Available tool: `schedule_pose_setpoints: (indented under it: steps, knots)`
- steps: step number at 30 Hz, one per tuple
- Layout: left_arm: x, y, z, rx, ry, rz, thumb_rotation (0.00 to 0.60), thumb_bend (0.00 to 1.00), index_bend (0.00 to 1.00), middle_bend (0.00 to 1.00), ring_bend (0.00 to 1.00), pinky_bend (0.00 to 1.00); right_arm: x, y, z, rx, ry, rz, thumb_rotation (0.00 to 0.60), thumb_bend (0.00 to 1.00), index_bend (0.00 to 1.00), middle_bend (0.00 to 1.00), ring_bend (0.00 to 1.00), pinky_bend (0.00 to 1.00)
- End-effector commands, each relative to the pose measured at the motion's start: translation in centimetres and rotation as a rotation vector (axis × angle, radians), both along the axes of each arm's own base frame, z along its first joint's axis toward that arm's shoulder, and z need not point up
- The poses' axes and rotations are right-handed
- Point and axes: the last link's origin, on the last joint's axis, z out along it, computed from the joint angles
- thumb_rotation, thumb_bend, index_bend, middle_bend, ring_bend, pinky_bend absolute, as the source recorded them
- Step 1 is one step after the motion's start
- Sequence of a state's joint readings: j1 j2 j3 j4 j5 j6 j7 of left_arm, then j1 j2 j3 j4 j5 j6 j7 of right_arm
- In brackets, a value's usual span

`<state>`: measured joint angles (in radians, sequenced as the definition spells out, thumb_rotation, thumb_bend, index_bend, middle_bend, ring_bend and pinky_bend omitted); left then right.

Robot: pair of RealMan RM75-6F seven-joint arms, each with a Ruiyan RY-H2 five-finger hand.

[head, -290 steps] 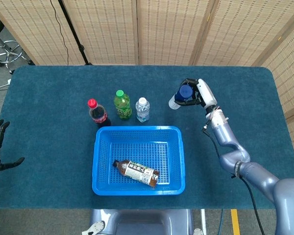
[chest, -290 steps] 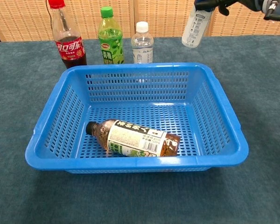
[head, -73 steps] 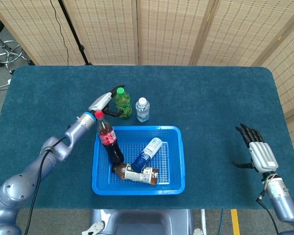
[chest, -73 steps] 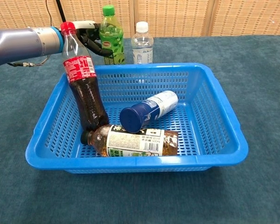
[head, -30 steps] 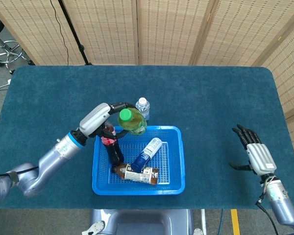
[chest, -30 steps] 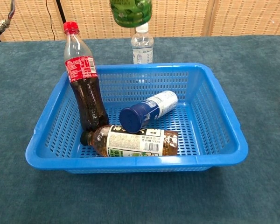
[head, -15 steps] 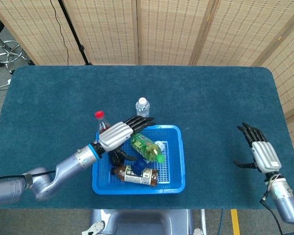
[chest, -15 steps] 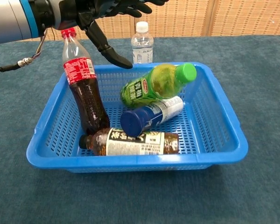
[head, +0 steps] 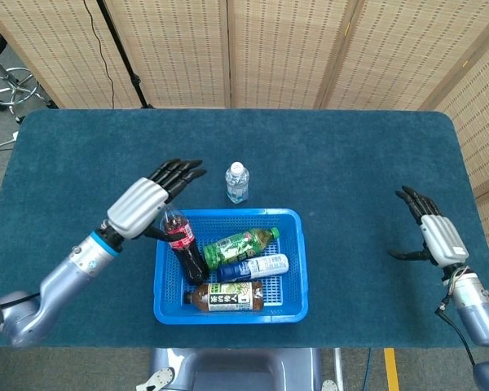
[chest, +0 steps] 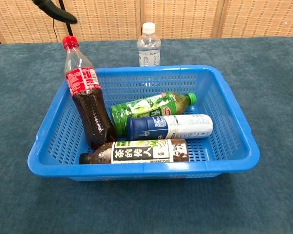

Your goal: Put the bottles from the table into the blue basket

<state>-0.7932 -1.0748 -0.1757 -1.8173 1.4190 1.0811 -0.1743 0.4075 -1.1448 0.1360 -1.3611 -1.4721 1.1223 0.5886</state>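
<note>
Status: task approx. 4/5 done, judging by bottle count. Four bottles are in the blue basket point(head: 297, 261), one is left on the table point(head: 375, 163).

In basket:
- Cola bottle point(chest: 86, 101), red cap, stands tilted against the left wall; sits just below and beside the left hand's fingertips in head view.
- Green tea bottle point(chest: 151, 107) lies on its side, cap toward the right wall.
- Blue-and-white bottle point(chest: 168, 126) lies on its side directly in front of the green one, touching it.
- Brown tea bottle point(chest: 136, 151) lies along the near wall, touching the blue-and-white bottle.

Outstanding: clear water bottle point(head: 237, 182), white cap, upright on the table just behind the basket's far rim. It is to the right of the left hand's fingertips, near but not touching. Well apart from the right hand.

Left hand point(head: 151, 199): fingers spread and extended, holding nothing, raised above the basket's far-left corner. Chest view shows only one dark fingertip at the top edge.

Right hand point(head: 436, 236): fingers spread, thumb out to the side, empty, at the right end of the table, far from basket and all bottles. Not seen in chest view.

Assessment: the one remaining step is to grasp the water bottle and place it in the basket. The left hand is the nearer one. Free room in the basket is mainly along the right side and far wall. Risk: the tilted cola bottle stands close to the left hand's reach path and could be knocked.
</note>
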Motion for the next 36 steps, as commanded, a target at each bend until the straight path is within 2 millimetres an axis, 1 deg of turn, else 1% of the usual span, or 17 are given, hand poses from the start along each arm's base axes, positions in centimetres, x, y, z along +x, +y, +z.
schedule_pose_setpoints:
  steps: [1,3,6,9,12,17,21,24,25,28,31,36]
  knots:
    - [-3.2,-1.0,3.1,0.127,0.079,0.076,0.6,0.03,0.0,0.0,0.0,0.0,2.1,-3.6,0.3,0.029,-0.097,0.057,0.6,0.0,0.0,0.0,0.0,0.01]
    - [-4.6,-1.6,3.9,0.16,0.105,0.118,0.6,0.03,0.0,0.0,0.0,0.0,3.0,-4.8,0.0,0.06,-0.149,0.081,0.6,0.0,0.0,0.0,0.0,0.0]
    - [-7.5,-2.4,5.1,0.208,0.14,0.211,0.6,0.03,0.0,0.0,0.0,0.0,5.1,-6.8,-1.1,0.115,-0.251,0.127,0.6,0.0,0.0,0.0,0.0,0.0]
    - [-8.9,-2.9,5.8,0.243,0.159,0.252,0.6,0.03,0.0,0.0,0.0,0.0,6.3,-8.2,-1.8,0.161,-0.303,0.147,0.6,0.0,0.0,0.0,0.0,0.0]
    - [-11.3,-3.8,6.7,0.3,0.172,0.32,0.6,0.03,0.0,0.0,0.0,0.0,8.5,-10.0,-3.5,0.243,-0.364,0.162,0.6,0.0,0.0,0.0,0.0,0.0]
    - [-13.9,-5.4,7.3,0.356,0.169,0.379,0.6,0.03,0.0,0.0,0.0,0.0,10.8,-12.0,-6.5,0.324,-0.353,0.191,0.6,0.0,0.0,0.0,0.0,0.0]
    - [-15.2,-6.3,7.3,0.384,0.165,0.413,0.6,0.03,0.0,0.0,0.0,0.0,11.9,-12.7,-8.1,0.345,-0.337,0.21,0.6,0.0,0.0,0.0,0.0,0.0]
    - [-16.5,-7.1,7.1,0.412,0.142,0.447,0.6,0.03,0.0,0.0,0.0,0.0,13.3,-13.3,-10.2,0.371,-0.343,0.216,0.6,0.0,0.0,0.0,0.0,0.0]
    - [-17.1,-7.4,7.0,0.411,0.106,0.463,0.6,0.03,0.0,0.0,0.0,0.0,14.0,-13.7,-11.3,0.374,-0.344,0.214,0.6,0.0,0.0,0.0,0.0,0.0]
    - [-18.4,-7.8,6.8,0.415,0.071,0.486,0.6,0.03,0.0,0.0,0.0,0.0,15.0,-14.8,-13.0,0.355,-0.331,0.206,0.6,0.0,0.0,0.0,0.0,0.0]
    - [-19.1,-8.0,6.7,0.416,0.057,0.502,0.6,0.03,0.0,0.0,0.0,0.0,15.9,-15.7,-14.4,0.341,-0.33,0.187,0.6,0.0,0.0,0.0,0.0,0.0]
    - [-19.6,-8.1,6.4,0.407,0.06,0.52,0.6,0.03,0.0,0.0,0.0,0.0,16.8,-16.7,-15.9,0.335,-0.332,0.16,0.6,0.0,0.0,0.0,0.0,0.0]
